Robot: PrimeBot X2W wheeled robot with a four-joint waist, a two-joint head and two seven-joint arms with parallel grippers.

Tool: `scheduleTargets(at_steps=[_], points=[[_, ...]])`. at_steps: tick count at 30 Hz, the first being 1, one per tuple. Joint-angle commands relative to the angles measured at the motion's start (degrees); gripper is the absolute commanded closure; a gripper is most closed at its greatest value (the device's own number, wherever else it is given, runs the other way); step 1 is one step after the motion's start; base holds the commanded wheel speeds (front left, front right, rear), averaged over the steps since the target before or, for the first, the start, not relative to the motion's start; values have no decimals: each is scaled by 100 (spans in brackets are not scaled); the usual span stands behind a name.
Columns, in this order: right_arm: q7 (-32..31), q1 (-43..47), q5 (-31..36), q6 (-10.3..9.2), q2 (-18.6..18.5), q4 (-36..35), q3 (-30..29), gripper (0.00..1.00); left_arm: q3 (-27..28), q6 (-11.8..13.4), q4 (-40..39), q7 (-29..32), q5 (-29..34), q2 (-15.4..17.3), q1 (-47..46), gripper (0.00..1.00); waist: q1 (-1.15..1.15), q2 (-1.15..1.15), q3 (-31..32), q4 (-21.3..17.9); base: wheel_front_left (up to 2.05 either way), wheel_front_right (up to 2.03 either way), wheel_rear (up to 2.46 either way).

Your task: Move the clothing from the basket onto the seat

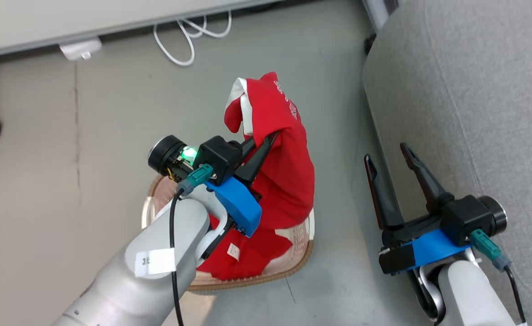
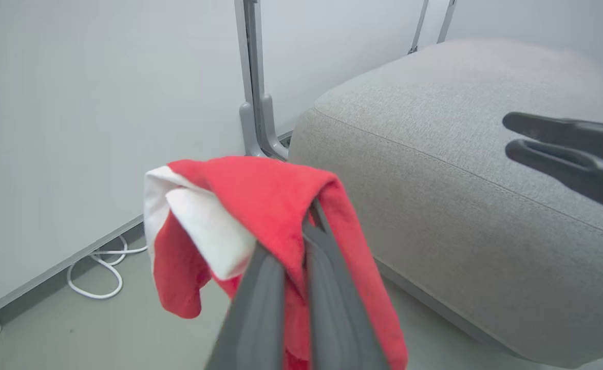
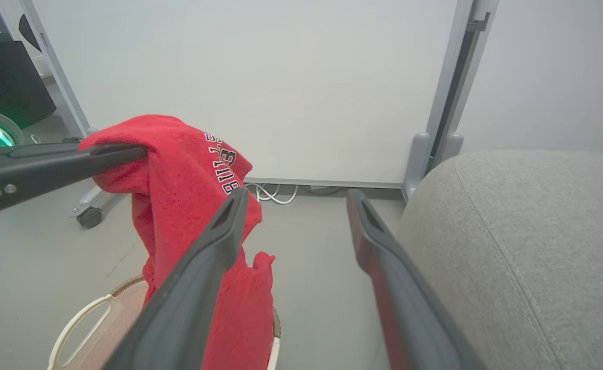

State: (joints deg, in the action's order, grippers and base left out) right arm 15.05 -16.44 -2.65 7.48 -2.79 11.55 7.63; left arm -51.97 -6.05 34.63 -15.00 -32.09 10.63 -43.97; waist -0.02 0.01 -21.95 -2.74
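Clothing (image 1: 288, 181): one red piece up, pinched tight in left gripper (image 1: 270, 139) at a bunched top fold, hanging limp. Lower end down at basket (image 1: 300, 265); clear of rim or not, can't tell. Second red piece (image 1: 252, 260) crumpled in basket bottom, white tag (image 1: 233, 251) showing. Off to robot's right: seat (image 1: 474, 90), near basket but not touching, nothing red on it yet. Right gripper (image 1: 386, 152) spread wide, empty, hovering just beside seat edge.

Handling, as a judgement: soft, light, floppy, zero stiffness. Prob going to sag & swing w/ any quick move. Not fragile, not slippery-looking. Main risk: hem snagging rim & dragging basket along, so lift higher before crossing over. For 2nd piece: aim at highest crumple, take a thick bunch, avoid a thin single edge, prob easier to lose.
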Motion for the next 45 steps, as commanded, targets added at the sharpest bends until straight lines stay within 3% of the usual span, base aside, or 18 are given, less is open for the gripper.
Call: scheduleTargets(at_steps=[1, 9, 20, 45], points=[[20, 101, 8, 3, -18, 21, -3, 0, 102, 26, -88, -27, 81, -8, 73, 100, 2, -1, 306, 100, 0, 0, 0], [21, 420, -48, 3, -18, 141, 13, 0, 514, -14, -418, -28, 339, -171, 205, 100, 2, -1, 942, 181, 0, 0, 0], [21, 795, -130, 3, -18, 244, 47, 0, 598, -96, -487, -28, 449, -321, 151, 100, 2, -1, 1638, 214, 0, 0, 0], [21, 769, -35, 3, -18, 193, 113, 0, 497, -138, -579, -28, 419, -332, 263, 100, 2, -1, 1872, 322, 0, 0, 0]])
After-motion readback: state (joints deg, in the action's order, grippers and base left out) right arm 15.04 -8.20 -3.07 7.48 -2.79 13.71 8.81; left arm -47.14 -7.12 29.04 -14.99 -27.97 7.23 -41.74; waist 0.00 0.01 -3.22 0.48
